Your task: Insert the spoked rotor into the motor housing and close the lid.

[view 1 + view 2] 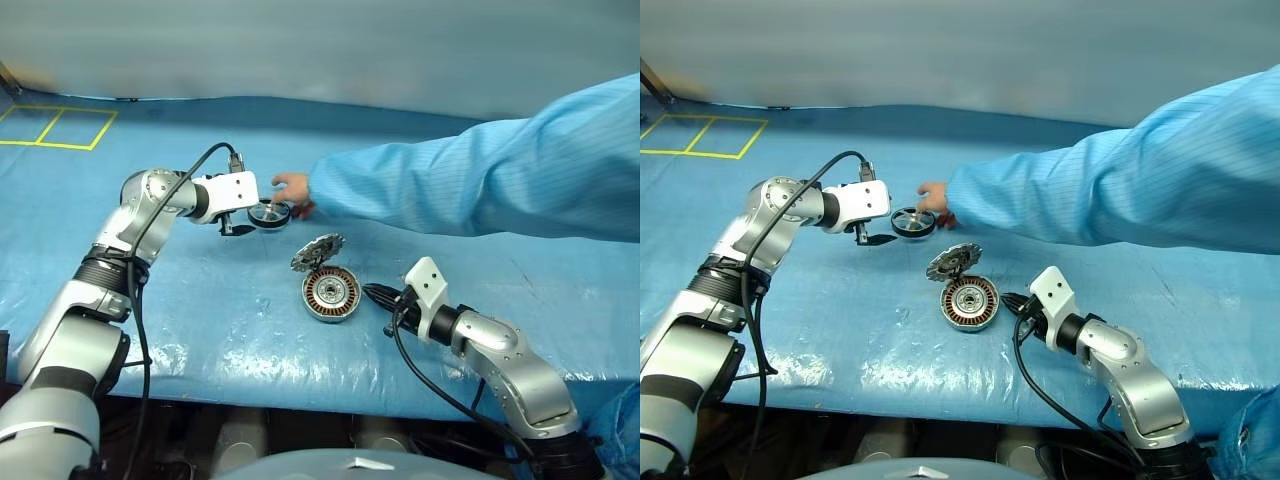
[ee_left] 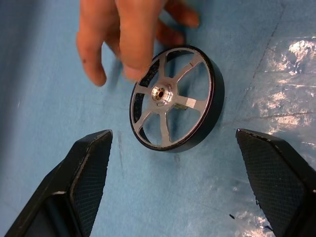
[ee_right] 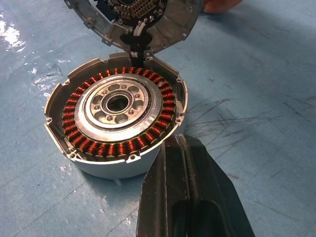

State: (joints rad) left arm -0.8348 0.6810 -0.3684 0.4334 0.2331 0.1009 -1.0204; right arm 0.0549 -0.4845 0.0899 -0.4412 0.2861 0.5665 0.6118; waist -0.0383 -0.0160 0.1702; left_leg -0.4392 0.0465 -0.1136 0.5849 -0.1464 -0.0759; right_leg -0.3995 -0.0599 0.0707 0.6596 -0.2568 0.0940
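Spoked rotor looks stiff, slick-rimmed; left gripper spread wide, should pinch its black ring; right gripper pressed together.

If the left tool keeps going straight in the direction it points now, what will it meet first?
Most likely the spoked rotor, which lies flat on the blue table cover between the open left tool fingers. A person's hand touches its far side. Depth is hard to judge.
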